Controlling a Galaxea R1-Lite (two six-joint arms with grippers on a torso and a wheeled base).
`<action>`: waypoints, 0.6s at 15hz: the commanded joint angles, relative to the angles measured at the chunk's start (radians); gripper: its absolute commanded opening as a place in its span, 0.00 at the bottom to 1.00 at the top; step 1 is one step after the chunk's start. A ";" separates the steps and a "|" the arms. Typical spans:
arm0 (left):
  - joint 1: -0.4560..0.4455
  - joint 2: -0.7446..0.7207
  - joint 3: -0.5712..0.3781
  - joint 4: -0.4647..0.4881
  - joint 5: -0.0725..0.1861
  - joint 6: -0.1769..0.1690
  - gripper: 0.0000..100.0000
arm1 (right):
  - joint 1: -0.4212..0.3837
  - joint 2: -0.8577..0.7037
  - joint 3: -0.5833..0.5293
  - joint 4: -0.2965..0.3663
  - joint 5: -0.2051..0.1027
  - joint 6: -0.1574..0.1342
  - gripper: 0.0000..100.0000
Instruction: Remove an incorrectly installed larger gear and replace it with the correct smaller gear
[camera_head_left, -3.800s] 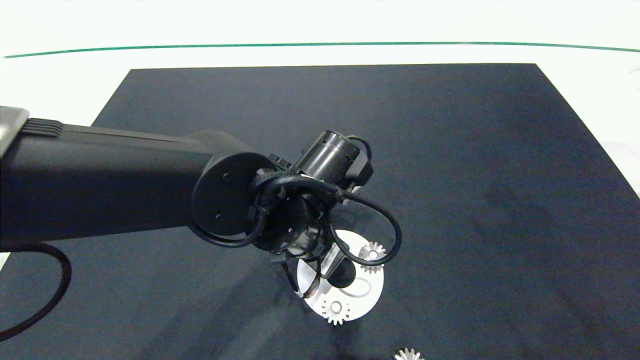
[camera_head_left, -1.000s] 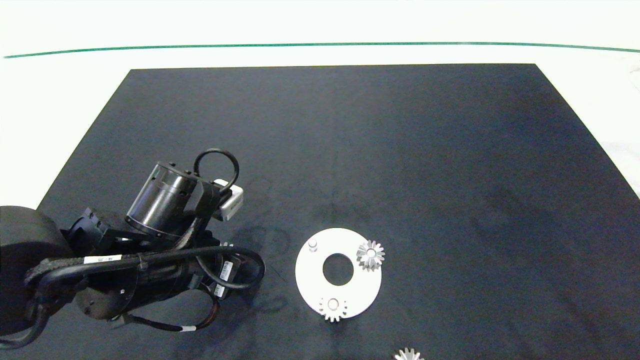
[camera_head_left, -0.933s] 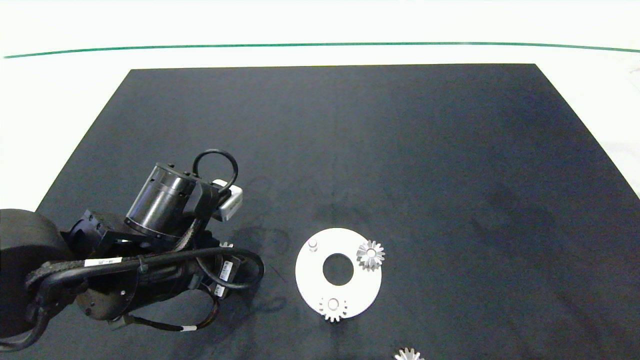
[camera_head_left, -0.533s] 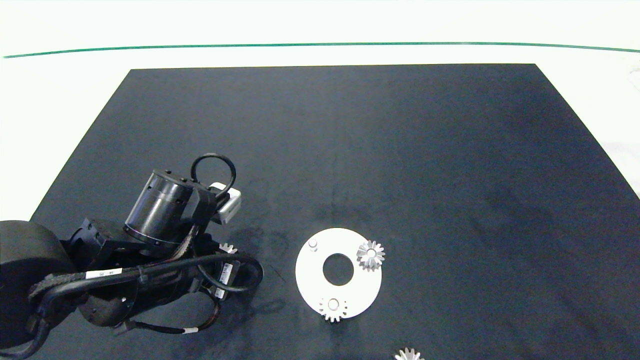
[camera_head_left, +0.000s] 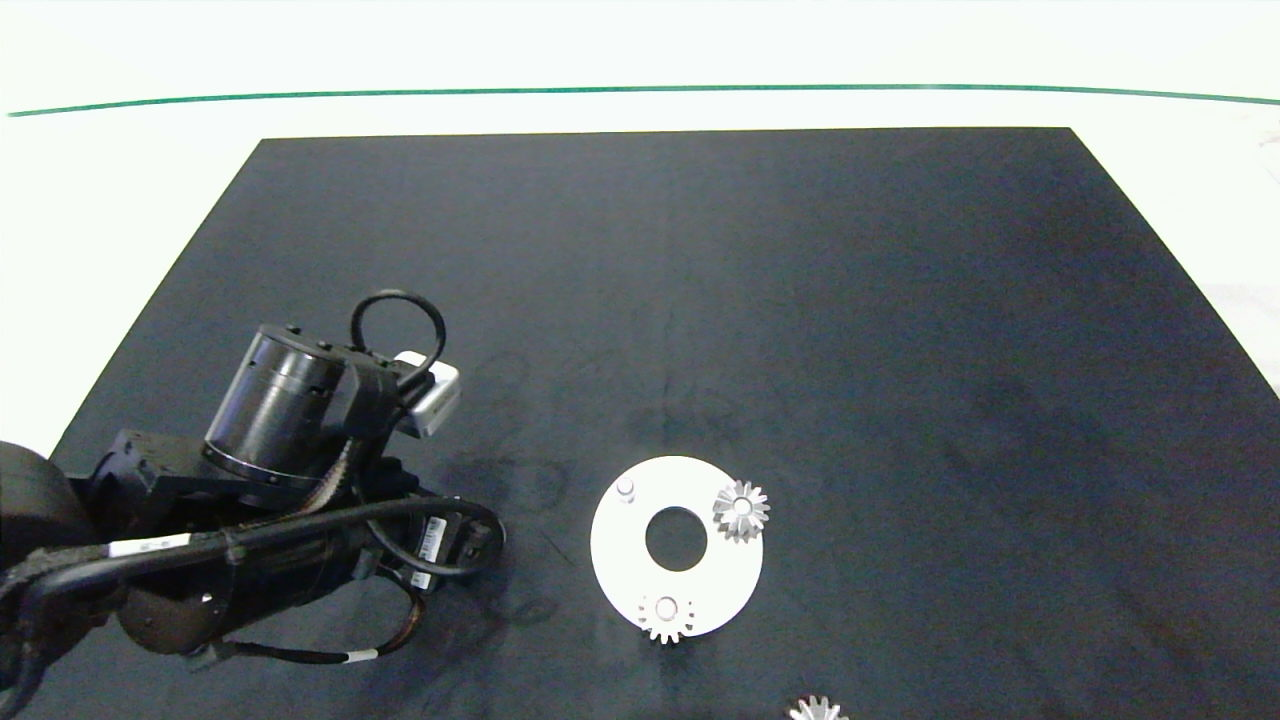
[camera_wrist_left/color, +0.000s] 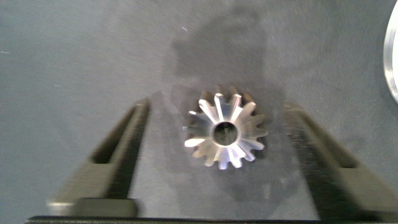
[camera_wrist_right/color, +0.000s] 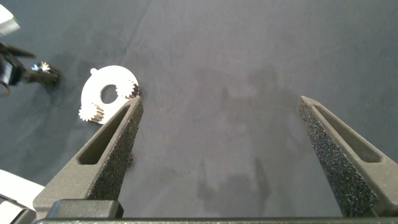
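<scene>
Two arms belong to the rig; only the left arm (camera_head_left: 180, 540) appears in the head view, entering from the left edge and lying low over the dark mat (camera_head_left: 800, 300) on the tabletop (camera_head_left: 120, 180). Its wrist is bent downward, so the left hand (camera_wrist_left/color: 227, 134) points at the mat and is hidden under the wrist in the head view. In the left wrist view the two fingers (camera_wrist_left/color: 112, 155) are spread wide, one on each side of the larger gear (camera_wrist_left/color: 225, 132), with clear gaps on both sides and no contact. The larger gear rests on the mat, toothed face up with a dark centre hole, well left of the white disc (camera_head_left: 620, 550).

The white disc lies flat on the mat and has a round centre hole. One small gear (camera_head_left: 741, 511) sits at its far right rim, another (camera_head_left: 667, 618) at its near rim, and a bare peg (camera_head_left: 626, 489) stands at its far left. The smaller gear (camera_head_left: 818, 710) lies on the mat near the bottom edge of the head view, apart from the disc.

The right hand (camera_wrist_right/color: 227, 155) is held high above the mat, fingers (camera_wrist_right/color: 112, 149) spread wide and holding nothing.
</scene>
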 joint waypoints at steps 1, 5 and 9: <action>0.125 -0.113 -0.023 0.085 0.003 0.057 1.00 | 0.010 0.007 0.032 0.005 0.013 -0.015 1.00; 0.280 -0.233 -0.197 0.249 0.004 0.077 1.00 | 0.151 0.039 0.121 0.012 0.025 -0.033 1.00; 0.364 -0.261 -0.326 0.422 0.006 0.074 1.00 | 0.390 0.197 0.135 0.024 -0.044 -0.050 1.00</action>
